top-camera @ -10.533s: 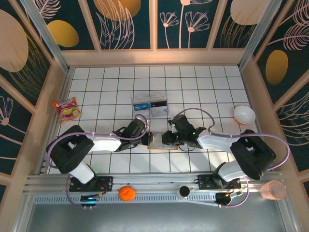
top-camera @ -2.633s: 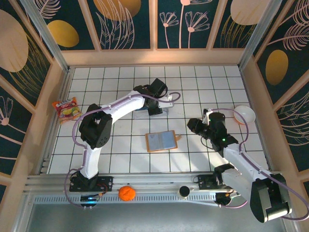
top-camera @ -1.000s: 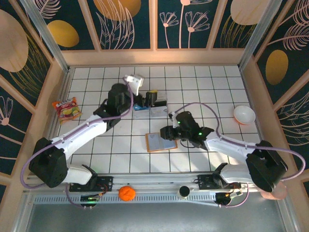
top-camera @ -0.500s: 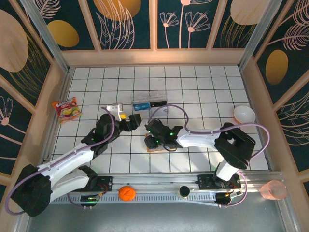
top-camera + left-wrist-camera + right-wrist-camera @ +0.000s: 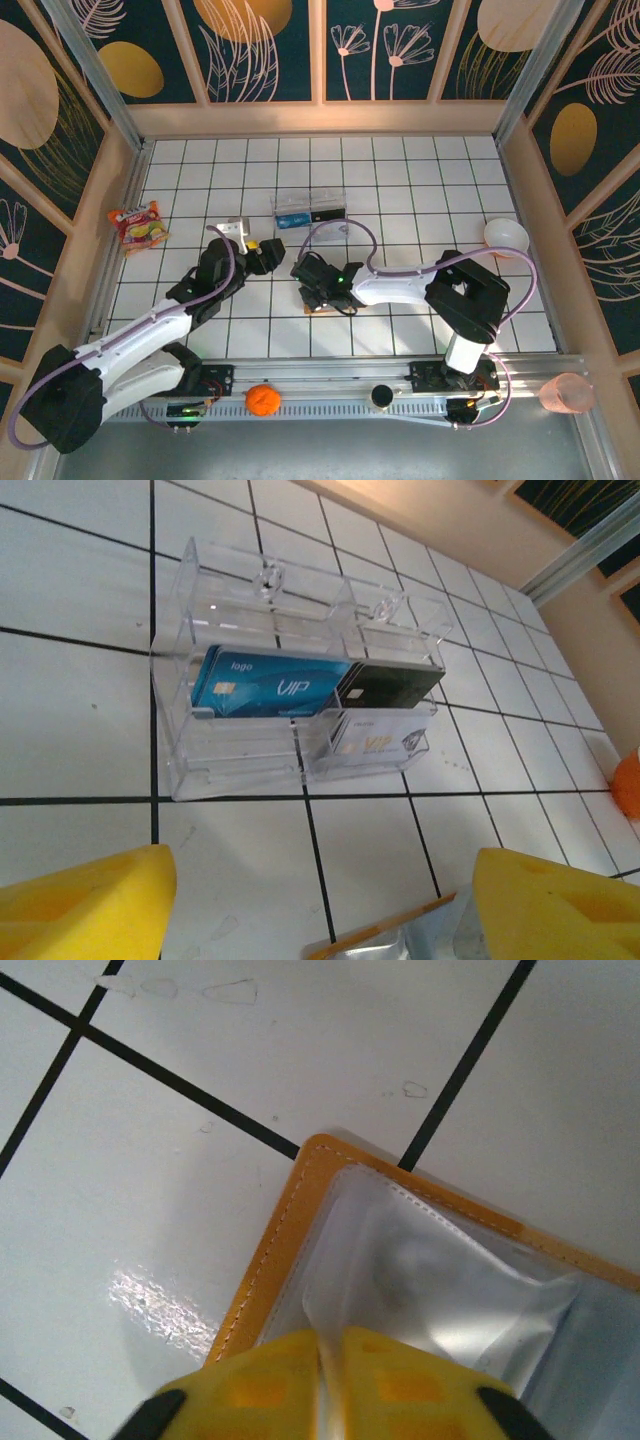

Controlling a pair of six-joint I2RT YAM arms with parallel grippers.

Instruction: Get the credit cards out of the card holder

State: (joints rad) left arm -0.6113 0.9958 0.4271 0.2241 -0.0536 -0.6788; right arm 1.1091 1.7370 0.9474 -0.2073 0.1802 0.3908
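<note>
The orange card holder [image 5: 322,309] lies open on the tiled table, mostly under my right gripper [image 5: 315,290]. In the right wrist view that gripper [image 5: 330,1345] is shut on a thin, clear-grey inner pocket [image 5: 440,1280], just inside the stitched orange rim [image 5: 270,1260]. My left gripper [image 5: 265,252] hovers open just left of the holder, its yellow fingers [image 5: 80,905] wide apart with nothing between them. One corner of the card holder [image 5: 395,935] shows near its right finger. Beyond stands a clear box [image 5: 250,590] holding a blue card [image 5: 270,685], a dark card [image 5: 390,685] and a white card [image 5: 375,738].
The clear box [image 5: 310,212] sits behind the holder. A snack packet [image 5: 140,225] lies at the left wall and a white bowl [image 5: 505,237] at the right. On the front rail are an orange fruit [image 5: 261,399], a small black cylinder [image 5: 381,397] and a pink cup [image 5: 565,392].
The left arm has drawn back from the clear box to beside the holder. The right gripper has moved left across the holder and shut on its inner pocket.
</note>
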